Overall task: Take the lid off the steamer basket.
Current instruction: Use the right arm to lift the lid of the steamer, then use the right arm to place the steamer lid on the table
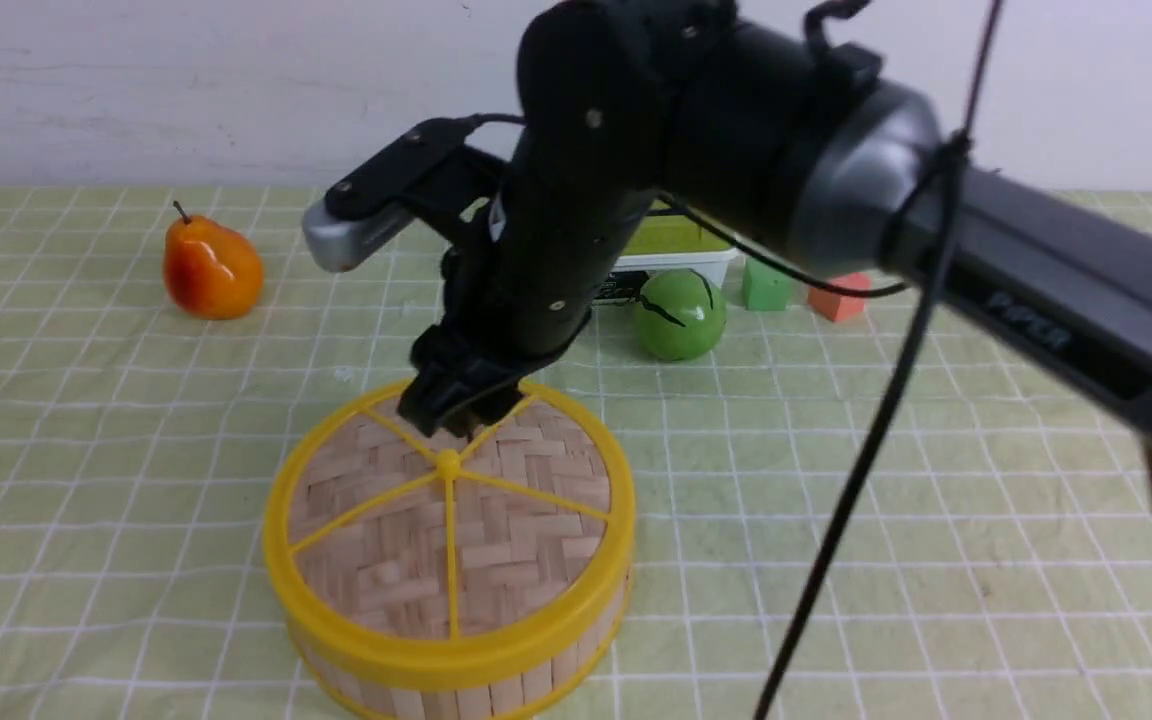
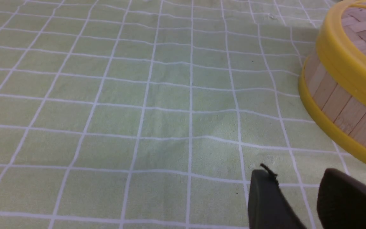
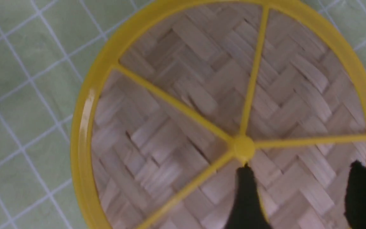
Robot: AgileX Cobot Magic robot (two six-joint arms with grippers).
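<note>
The lid (image 1: pixel 496 540), woven bamboo with a yellow rim, five spokes and a centre knob (image 1: pixel 448 463), sits on the steamer basket (image 1: pixel 456 690) at the front centre of the table. My right gripper (image 1: pixel 461 412) hangs just above the far part of the lid, close behind the knob. In the right wrist view the lid (image 3: pixel 186 95) fills the frame and the right gripper (image 3: pixel 300 165) is open and empty over the weave, one finger (image 3: pixel 246 194) beside the knob. My left gripper (image 2: pixel 297 175) is open and empty, low over the cloth, beside the basket wall (image 2: pixel 338 105).
An orange pear (image 1: pixel 211 268) lies at the back left. A green ball (image 1: pixel 679 315), a white box with a green top (image 1: pixel 681 250), a green cube (image 1: pixel 766 285) and an orange block (image 1: pixel 839 297) stand behind the basket. A checked green cloth (image 1: pixel 136 450) covers the table.
</note>
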